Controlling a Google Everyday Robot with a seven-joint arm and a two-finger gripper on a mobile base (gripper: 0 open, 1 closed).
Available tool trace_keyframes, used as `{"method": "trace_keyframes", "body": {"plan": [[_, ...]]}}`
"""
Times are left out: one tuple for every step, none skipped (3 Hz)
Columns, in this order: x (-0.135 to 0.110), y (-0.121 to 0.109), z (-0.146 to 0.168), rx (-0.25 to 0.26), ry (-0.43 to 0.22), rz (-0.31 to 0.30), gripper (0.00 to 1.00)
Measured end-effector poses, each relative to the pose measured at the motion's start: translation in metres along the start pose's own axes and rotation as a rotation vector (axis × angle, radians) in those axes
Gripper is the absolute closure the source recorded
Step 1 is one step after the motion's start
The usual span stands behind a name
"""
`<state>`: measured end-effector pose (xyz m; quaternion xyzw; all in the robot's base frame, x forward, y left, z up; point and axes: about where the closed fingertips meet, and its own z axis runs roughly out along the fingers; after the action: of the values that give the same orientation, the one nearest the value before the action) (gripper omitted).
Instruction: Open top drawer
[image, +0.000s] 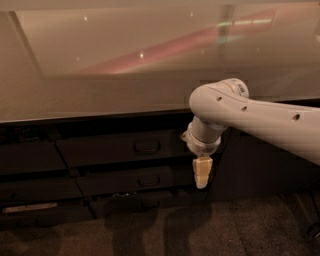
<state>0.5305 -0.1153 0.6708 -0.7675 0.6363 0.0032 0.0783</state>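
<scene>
The top drawer (120, 148) is a wide dark front just under the counter, closed, with a small curved handle (146, 147) at its centre. My gripper (201, 176) hangs from the white arm, pointing down, in front of the drawer's right end. It is to the right of the handle and a little lower, not touching it. Its pale fingers (201, 172) are wide open with nothing between them.
A pale glossy countertop (125, 75) spans the view above the drawers. A slimmer drawer (135, 181) with a similar handle lies below the top one, another lower still. Dark plain fronts (30, 160) stand at the left, a dark panel (260, 165) at the right. Carpeted floor lies below.
</scene>
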Motion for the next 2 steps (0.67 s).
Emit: {"method": "trace_keyframes", "body": {"plan": [[0.0026, -0.0007, 0.0018, 0.021, 0.045, 0.004, 0.00], [-0.0029, 0.0000, -0.0045, 0.124, 0.135, -0.014, 0.00]]}}
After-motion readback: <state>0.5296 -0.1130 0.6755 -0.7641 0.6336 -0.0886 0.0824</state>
